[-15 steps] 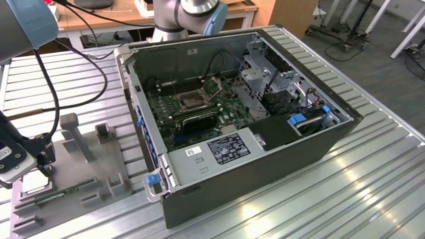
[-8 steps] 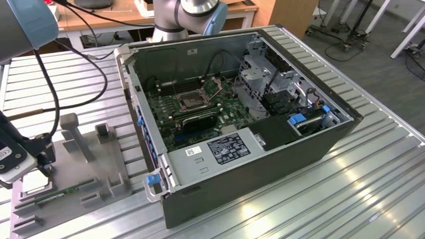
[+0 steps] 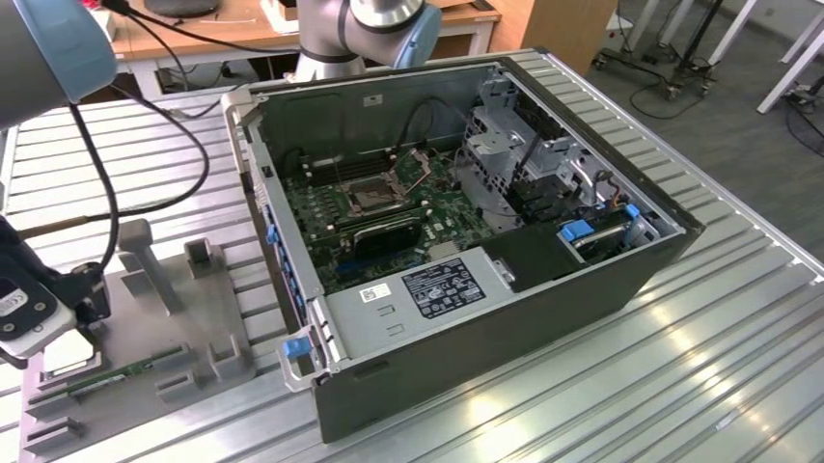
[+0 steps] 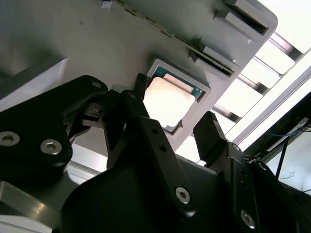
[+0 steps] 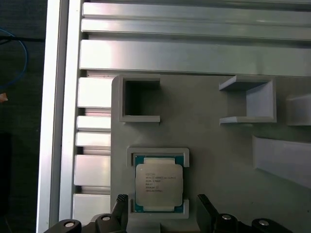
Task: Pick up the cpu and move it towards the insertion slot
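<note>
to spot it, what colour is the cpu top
Silvery cpu top, green edge; best in first wrist view.

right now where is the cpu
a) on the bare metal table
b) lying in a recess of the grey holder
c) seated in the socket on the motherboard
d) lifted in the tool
B: in the first wrist view the cpu lies flat in a framed recess of the grey holder, with the open tool straddling it. In the exterior view the insertion slot shows a dark centre.
</note>
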You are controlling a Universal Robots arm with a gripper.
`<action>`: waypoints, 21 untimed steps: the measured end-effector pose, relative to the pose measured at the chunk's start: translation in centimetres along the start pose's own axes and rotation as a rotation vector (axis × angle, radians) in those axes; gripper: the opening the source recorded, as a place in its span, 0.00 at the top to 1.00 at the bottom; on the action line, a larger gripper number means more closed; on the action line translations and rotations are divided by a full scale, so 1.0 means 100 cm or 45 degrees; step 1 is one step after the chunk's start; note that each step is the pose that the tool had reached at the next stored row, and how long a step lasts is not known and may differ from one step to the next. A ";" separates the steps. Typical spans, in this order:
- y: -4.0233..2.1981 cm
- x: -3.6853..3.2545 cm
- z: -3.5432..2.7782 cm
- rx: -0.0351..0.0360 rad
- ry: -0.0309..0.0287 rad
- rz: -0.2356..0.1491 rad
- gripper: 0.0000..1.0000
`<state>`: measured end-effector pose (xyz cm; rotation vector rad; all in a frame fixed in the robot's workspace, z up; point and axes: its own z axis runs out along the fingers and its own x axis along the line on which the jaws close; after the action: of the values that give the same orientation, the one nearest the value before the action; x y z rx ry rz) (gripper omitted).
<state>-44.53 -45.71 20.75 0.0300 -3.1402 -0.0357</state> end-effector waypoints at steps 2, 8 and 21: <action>-0.0001 0.0000 0.0031 0.0000 -0.0001 0.000 0.34; 0.0000 0.0000 0.0076 0.0002 0.0002 0.000 0.34; 0.0044 -0.0001 0.0129 -0.0021 -0.0001 0.000 0.34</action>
<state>-44.52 -45.24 19.47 0.0301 -3.1402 -0.0383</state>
